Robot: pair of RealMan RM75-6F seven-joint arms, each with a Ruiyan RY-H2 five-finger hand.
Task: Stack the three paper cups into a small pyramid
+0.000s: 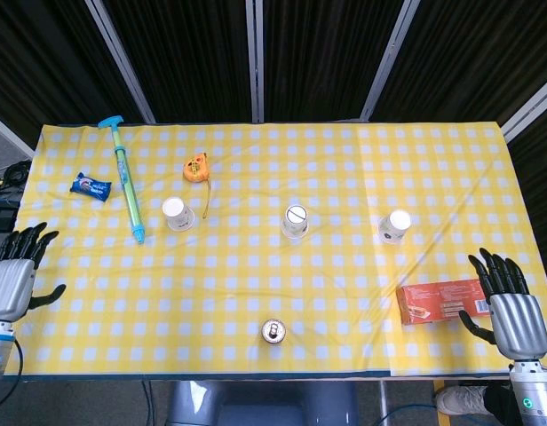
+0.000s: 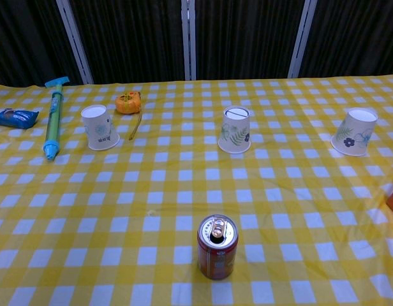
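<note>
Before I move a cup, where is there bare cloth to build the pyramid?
The widest bare patch lies between the cup row, left cup, middle cup, right cup, and the can. The far strip beyond the middle and right cups is also bare. The left end is crowded by water pump, tape measure and snack packet.

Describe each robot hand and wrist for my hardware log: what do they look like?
In the head view both match: the left robot hand and right robot hand have ribbed silver-grey metallic backs with black fingers and thumbs. A grey cylindrical wrist follows, bearing a small round teal mark. A thin cable hangs near the left wrist.
</note>
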